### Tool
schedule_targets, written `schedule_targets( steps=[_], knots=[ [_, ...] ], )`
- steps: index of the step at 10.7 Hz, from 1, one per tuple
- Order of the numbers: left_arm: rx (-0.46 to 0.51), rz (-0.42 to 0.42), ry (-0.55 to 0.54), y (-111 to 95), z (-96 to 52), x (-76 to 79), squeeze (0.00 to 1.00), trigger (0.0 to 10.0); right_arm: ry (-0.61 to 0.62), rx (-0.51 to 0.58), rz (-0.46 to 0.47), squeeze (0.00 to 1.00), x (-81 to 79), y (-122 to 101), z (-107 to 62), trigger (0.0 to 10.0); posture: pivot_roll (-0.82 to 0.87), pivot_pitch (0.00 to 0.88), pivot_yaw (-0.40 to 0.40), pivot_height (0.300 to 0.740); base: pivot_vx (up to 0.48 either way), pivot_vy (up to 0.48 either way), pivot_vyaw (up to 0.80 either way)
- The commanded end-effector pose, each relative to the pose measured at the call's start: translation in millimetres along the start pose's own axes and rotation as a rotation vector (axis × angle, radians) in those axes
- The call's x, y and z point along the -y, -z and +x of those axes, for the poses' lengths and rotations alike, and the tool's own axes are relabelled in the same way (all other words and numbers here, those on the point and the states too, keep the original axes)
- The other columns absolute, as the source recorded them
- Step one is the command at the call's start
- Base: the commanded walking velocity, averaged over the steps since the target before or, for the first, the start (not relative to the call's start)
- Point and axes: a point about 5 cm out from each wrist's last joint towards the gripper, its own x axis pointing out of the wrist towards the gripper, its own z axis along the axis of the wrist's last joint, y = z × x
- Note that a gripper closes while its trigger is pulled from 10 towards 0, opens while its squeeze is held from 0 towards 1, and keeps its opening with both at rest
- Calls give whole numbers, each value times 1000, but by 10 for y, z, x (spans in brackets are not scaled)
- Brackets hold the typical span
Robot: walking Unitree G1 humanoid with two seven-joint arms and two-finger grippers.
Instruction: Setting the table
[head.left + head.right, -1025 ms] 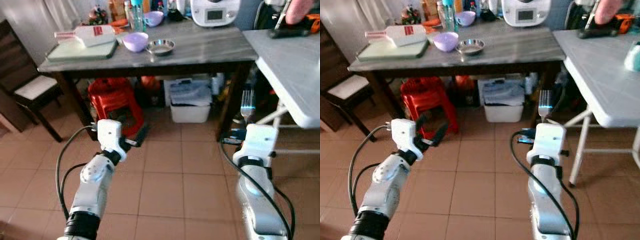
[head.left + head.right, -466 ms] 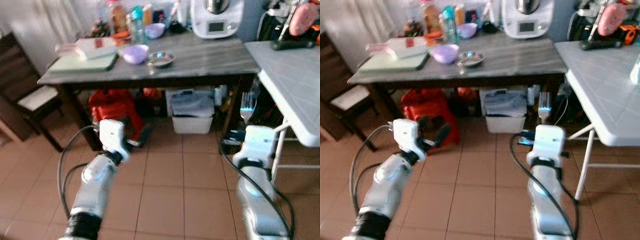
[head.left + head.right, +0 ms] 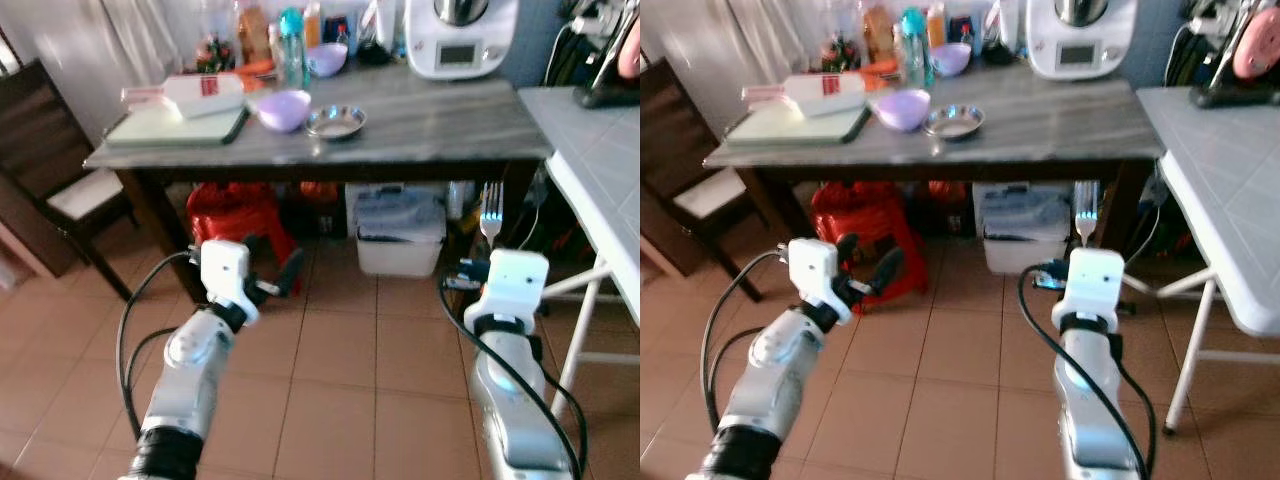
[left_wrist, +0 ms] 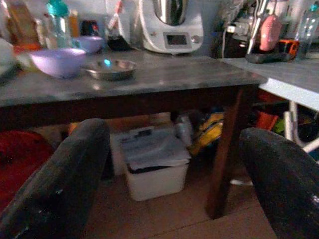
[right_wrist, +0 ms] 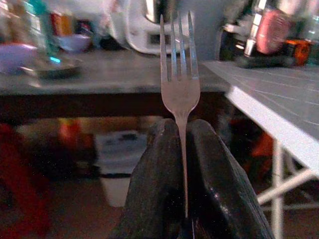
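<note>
My right gripper (image 5: 182,149) is shut on the handle of a steel fork (image 5: 179,74), held upright with its tines up; the fork (image 3: 491,204) rises above the right wrist, in front of the grey table (image 3: 440,110) and higher than its top. My left gripper (image 3: 275,280) is open and holds nothing, its fingers (image 4: 60,184) spread wide just above table height over the tiled floor. On the table sit a lilac bowl (image 3: 284,109), a small steel dish (image 3: 335,121) and a second lilac bowl (image 3: 327,58) further back.
A white appliance (image 3: 456,35), bottles (image 3: 290,30) and a green board (image 3: 175,125) with a white bottle lie on the table. Under it are a red stool (image 3: 235,215) and a white bin (image 3: 400,240). A white folding table (image 3: 600,170) stands right, a dark chair (image 3: 60,180) left.
The camera has shifted and the grey table now sits lower and closer in view. Both arms keep their pose; the fork stays gripped upright.
</note>
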Motion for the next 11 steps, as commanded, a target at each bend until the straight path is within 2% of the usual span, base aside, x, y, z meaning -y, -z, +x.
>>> schedule_targets(
  steps=[1,4,6,11],
  knots=[
    [8,28,-4,-64,-10,-65,0,10000,0,22,16,0,-27,-53,13,10000,-10,0,97,740,352,0,0],
    [9,26,9,-71,8,-38,0,10000,3,23,17,0,-28,-51,11,10000,-13,0,99,740,480,0,0],
    [8,25,14,-65,14,-23,0,10000,7,25,17,0,-16,-50,10,10000,-15,0,99,740,480,0,600],
    [6,21,19,-46,15,2,0,10000,4,30,18,0,-10,-64,26,10000,-17,0,95,740,480,0,0]
  ],
)
